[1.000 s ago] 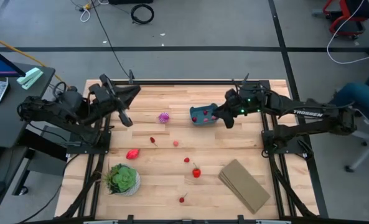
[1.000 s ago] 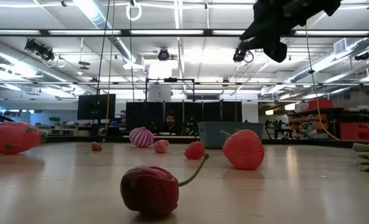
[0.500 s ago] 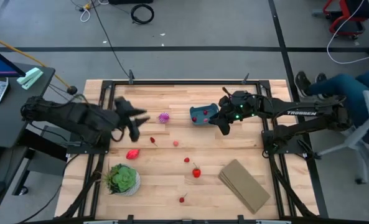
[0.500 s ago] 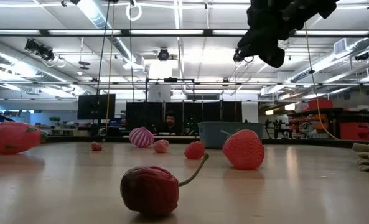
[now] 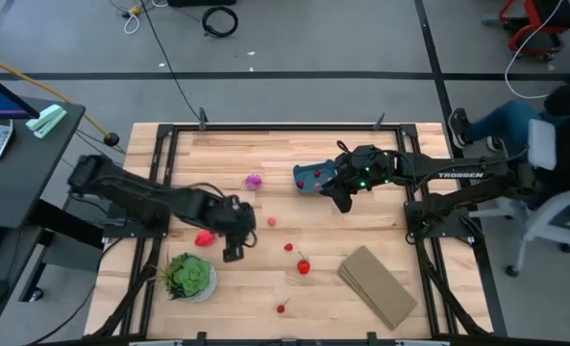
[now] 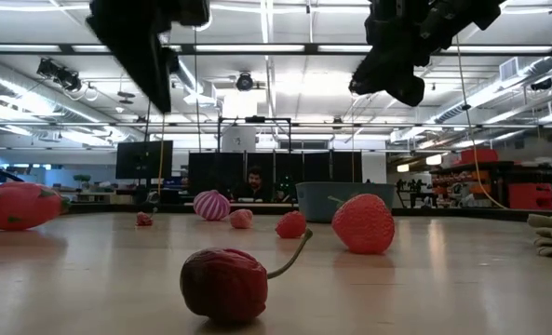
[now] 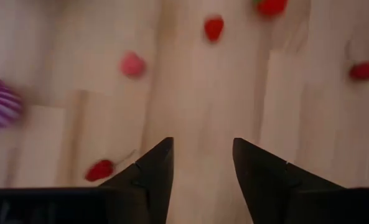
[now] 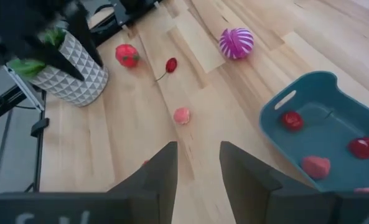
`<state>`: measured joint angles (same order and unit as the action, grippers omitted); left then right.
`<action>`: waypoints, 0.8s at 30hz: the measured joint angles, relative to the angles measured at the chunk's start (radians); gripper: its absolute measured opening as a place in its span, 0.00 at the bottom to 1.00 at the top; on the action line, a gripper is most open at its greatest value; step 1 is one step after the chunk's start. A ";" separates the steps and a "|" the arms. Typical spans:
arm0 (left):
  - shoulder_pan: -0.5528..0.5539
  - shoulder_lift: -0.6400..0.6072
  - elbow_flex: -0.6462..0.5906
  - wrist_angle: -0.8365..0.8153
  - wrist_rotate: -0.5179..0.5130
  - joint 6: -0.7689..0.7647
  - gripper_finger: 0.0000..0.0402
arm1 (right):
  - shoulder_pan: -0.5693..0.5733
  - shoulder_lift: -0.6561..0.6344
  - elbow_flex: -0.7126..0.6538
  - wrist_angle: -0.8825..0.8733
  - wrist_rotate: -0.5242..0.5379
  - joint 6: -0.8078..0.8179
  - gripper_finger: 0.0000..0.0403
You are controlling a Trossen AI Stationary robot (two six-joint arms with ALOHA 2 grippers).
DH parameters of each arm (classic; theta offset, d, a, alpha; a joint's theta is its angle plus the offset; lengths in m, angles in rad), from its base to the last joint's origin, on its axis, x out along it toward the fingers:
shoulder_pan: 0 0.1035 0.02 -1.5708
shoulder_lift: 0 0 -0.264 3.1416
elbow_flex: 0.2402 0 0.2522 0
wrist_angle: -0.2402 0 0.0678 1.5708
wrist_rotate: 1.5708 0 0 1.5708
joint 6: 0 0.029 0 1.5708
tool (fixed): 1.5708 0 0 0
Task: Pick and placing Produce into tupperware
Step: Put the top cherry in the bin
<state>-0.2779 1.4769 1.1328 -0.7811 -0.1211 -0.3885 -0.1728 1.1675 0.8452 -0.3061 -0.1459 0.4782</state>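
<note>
Tub (image 5: 312, 179) sits just beside my right gripper (image 5: 340, 195), parted and empty; left gripper (image 7: 201, 163), parted and empty, hovers near the cherry (image 7: 99, 170), which may roll if clipped.

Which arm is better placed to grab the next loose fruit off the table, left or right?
Left. The left gripper hangs open over the middle of the table, with a small red cherry and a pink fruit just ahead. The right gripper waits beside the tupperware, farther from the loose produce.
</note>
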 joint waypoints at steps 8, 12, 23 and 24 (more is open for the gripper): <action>0.031 0.166 0.000 -0.002 0.017 0.173 0.51 | 0.000 0.000 0.000 -0.001 0.000 0.000 0.32; 0.072 0.215 0.000 -0.005 0.018 0.229 0.53 | 0.000 0.000 0.000 0.000 0.000 -0.001 0.32; 0.172 0.239 -0.078 -0.029 0.097 0.305 0.53 | 0.000 0.000 0.000 -0.010 0.000 -0.008 0.32; 0.171 0.239 -0.096 -0.020 0.097 0.318 0.53 | 0.000 0.000 0.000 -0.012 0.000 -0.009 0.32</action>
<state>-0.1067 1.7157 1.0371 -0.8010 -0.0238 -0.0709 -0.1730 1.1671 0.8452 -0.3180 -0.1459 0.4693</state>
